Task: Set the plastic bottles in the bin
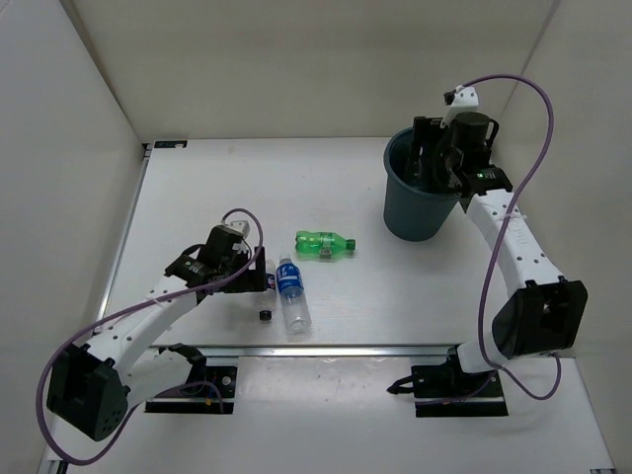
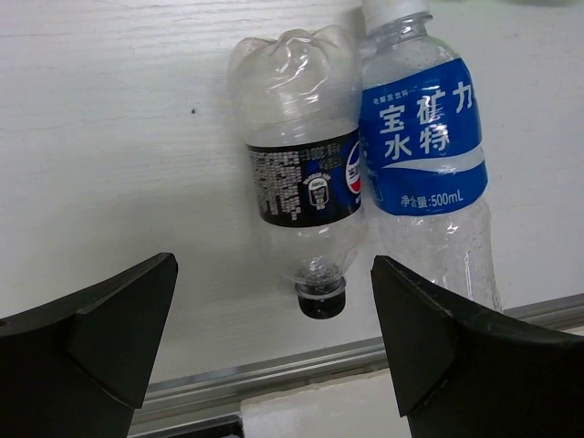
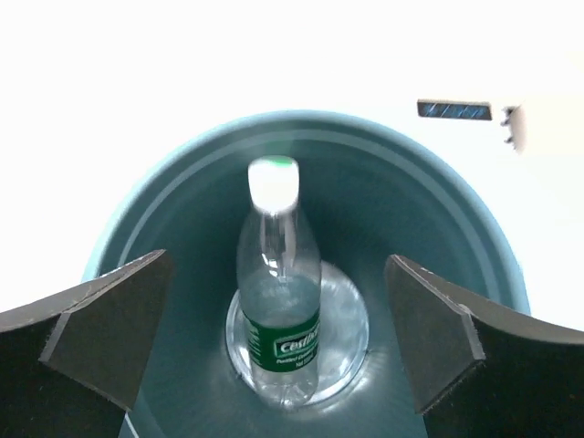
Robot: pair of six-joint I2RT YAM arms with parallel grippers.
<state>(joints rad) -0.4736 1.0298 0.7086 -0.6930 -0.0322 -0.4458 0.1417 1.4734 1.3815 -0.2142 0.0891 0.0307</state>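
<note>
**One btl in the bin [image 1: 410,212], three outside it**

Far left of the bin, L gripper [image 2: 274,263] hangs wide open over the dark-label bottle [image 2: 306,182], which touches the blue-label bottle [image 2: 420,137]. The all-green bottle [image 1: 324,244] lies nearer the bin, also left of it. R gripper [image 3: 278,263] is spread wide above the bin. The green-label bottle [image 3: 283,338] stands inside, white cap up.

View looks straight down into the bin [image 3: 429,210]; its teal wall fills most of the frame. One clear bottle [image 3: 278,301] is inside, base on the floor at centre, white cap [image 3: 274,182] pointing to 12 o'clock. Its green label [image 3: 287,342] wraps the lower body. The bottle appears slightly blurred. The right gripper [image 3: 278,265] sits above the rim with jaws wide apart, fingers [image 3: 100,328] at 8 and 4 o'clock, touching nothing. A dark rectangular fitting [image 3: 454,110] lies outside the bin at 1 o'clock.
</note>
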